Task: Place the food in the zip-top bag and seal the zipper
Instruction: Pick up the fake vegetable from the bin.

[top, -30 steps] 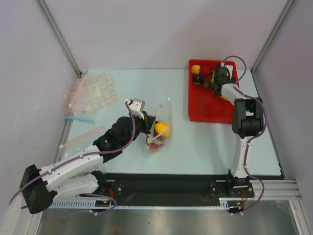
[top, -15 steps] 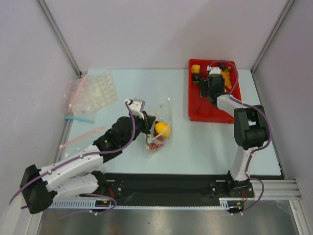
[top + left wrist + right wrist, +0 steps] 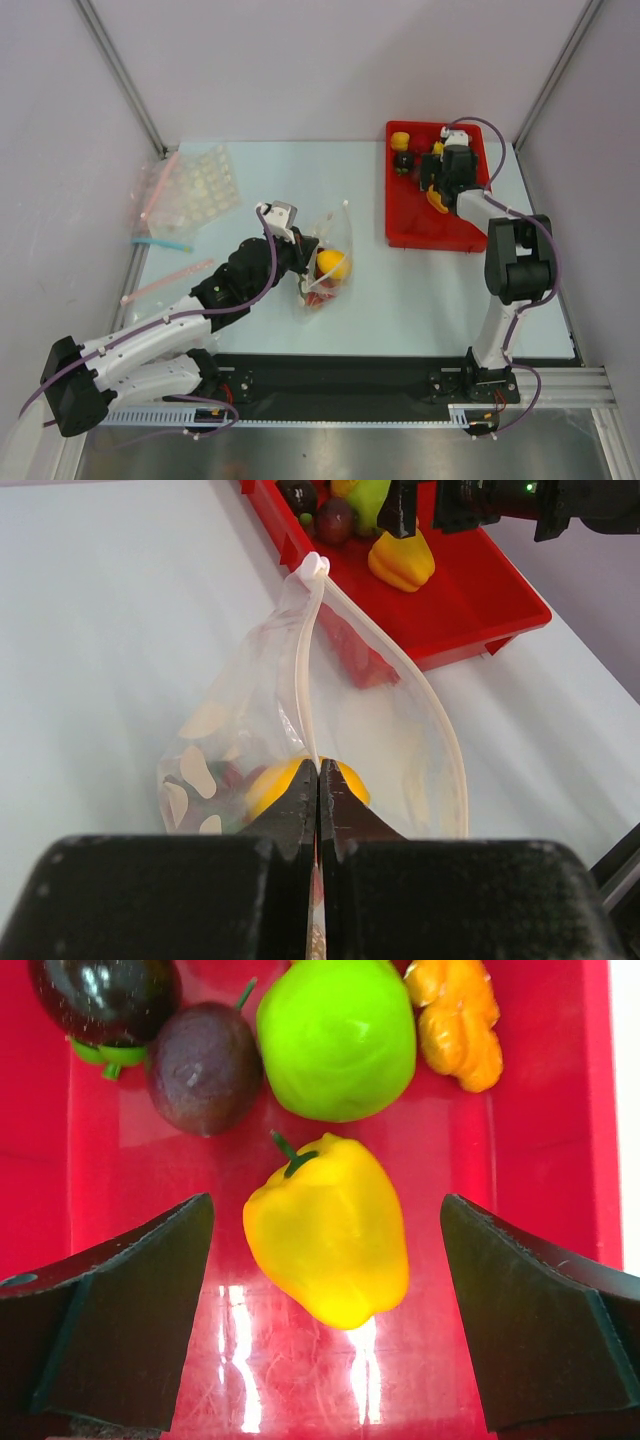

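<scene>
The zip-top bag (image 3: 335, 235) lies left of centre on your table (image 3: 400, 290), mouth gaping, and here's the sweep across. Far left by the wall you've got a white dimpled sheet (image 3: 205, 185) with a heap of clear bags (image 3: 160, 200), plus a loose blue strip (image 3: 160, 243) and a pink strip (image 3: 165, 280) nearer you. Next, your left gripper (image 3: 318, 772): jaws pinched tight together on the zipper (image 3: 303, 670), and the whitish rim runs straight out from the fingertips in the wrist view. Inside the pouch sit a yellow pepper (image 3: 333, 264) and tiny red pieces (image 3: 320, 293) below it. Over to the right, the red tray (image 3: 420, 225) sits towards the back, well apart from the bag. Your right gripper (image 3: 325, 1210) hangs over it with jaws spread wide. A second yellow pepper (image 3: 325, 1245) lies on the tray floor between the fingers, touching neither. Beyond it in the wrist view: two dark purple pieces (image 3: 205, 1065), a green fruit (image 3: 337, 1035), then an orange piece (image 3: 460, 1020)
</scene>
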Robot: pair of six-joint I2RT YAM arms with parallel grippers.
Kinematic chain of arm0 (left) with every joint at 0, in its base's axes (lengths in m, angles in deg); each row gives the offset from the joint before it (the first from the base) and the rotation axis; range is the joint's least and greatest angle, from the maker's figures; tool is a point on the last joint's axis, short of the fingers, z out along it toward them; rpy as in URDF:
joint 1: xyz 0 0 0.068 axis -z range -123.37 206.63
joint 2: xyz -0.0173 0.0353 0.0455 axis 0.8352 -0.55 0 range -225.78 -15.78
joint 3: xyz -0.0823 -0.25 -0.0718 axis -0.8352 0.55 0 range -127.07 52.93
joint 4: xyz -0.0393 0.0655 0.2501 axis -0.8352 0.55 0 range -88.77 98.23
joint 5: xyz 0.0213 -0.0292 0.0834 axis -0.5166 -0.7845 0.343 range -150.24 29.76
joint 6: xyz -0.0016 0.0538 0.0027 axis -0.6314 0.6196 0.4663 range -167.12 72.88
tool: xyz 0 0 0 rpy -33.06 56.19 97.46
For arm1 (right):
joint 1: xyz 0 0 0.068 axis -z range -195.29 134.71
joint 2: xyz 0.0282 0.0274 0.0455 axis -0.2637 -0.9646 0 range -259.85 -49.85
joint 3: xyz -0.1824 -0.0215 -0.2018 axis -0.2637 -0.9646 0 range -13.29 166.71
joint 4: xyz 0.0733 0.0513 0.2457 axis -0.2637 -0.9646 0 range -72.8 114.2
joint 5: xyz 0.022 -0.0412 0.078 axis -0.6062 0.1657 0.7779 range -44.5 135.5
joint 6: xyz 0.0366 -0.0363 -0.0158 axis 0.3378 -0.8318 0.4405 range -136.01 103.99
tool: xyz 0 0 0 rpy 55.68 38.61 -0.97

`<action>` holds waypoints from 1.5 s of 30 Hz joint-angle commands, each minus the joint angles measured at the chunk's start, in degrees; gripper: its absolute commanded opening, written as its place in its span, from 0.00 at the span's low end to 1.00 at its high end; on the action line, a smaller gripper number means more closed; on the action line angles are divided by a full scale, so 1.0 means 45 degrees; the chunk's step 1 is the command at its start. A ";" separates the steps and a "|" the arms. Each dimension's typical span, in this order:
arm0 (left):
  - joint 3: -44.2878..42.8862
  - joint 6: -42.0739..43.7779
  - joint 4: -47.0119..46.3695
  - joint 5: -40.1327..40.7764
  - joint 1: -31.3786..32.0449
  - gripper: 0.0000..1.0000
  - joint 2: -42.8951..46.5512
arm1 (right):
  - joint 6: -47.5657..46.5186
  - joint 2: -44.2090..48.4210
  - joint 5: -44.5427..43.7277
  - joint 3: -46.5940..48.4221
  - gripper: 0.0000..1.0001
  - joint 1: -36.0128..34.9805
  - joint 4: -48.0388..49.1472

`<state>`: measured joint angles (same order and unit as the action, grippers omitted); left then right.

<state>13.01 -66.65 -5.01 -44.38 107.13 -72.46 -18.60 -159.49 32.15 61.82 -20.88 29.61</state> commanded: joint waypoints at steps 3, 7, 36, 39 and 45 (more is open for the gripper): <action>-0.0230 -0.0250 -0.0371 -0.0223 0.0028 0.00 0.0058 | -0.0245 -0.0088 0.0777 -0.0284 1.00 0.0166 0.0223; -0.0230 -0.0250 -0.0332 -0.0243 0.0028 0.00 0.0155 | 0.0008 -0.0379 0.0915 0.0025 1.00 0.0362 -0.0243; -0.0230 -0.0387 -0.0332 -0.0496 0.0047 0.00 0.0234 | 0.3152 0.6803 0.0308 -0.3818 0.46 -0.2661 0.0848; -0.0249 -0.0387 -0.0313 -0.0496 0.0047 0.00 0.0175 | 0.3972 0.8911 0.0989 -0.5222 0.46 -0.3540 0.1471; -0.0269 -0.0270 -0.0215 -0.0302 0.0028 0.00 0.0253 | 0.4407 1.2191 0.1911 -0.7431 0.45 -0.6076 0.2487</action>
<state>13.01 -67.61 -4.96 -45.65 107.13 -72.35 0.09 -109.96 38.38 31.87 -42.51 35.73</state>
